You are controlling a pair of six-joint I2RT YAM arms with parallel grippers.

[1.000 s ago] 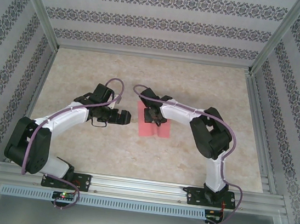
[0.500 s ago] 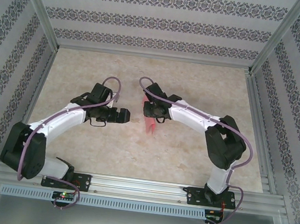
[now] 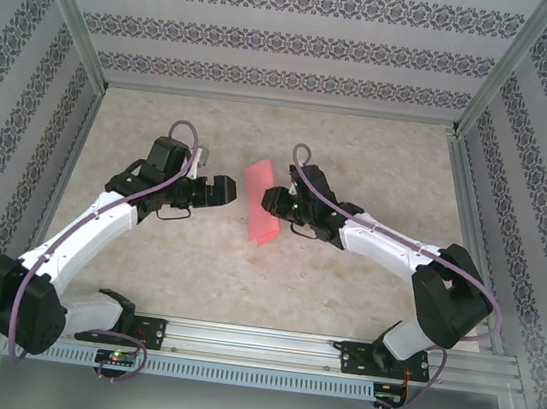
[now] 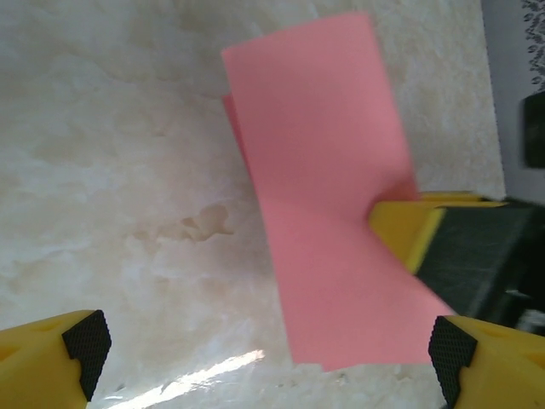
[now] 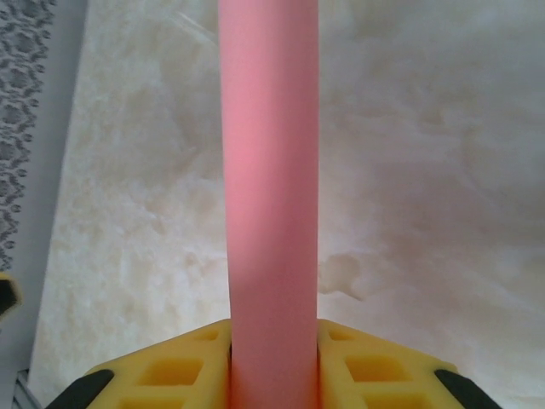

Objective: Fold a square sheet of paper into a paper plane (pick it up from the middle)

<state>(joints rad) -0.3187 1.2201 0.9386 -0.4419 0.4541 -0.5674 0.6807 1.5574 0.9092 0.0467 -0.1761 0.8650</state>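
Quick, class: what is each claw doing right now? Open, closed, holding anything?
Left claw: open, holding nothing.
Right claw: closed on the pink paper.

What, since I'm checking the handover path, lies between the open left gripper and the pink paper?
Nothing: in the top view a bare stretch of table separates the left gripper from the paper, which the right gripper pinches.

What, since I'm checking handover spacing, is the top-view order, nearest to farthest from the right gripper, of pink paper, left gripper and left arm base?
1. Pink paper: clamped in the right gripper.
2. Left gripper: just left of the paper, open.
3. Left arm base: near edge, far left.
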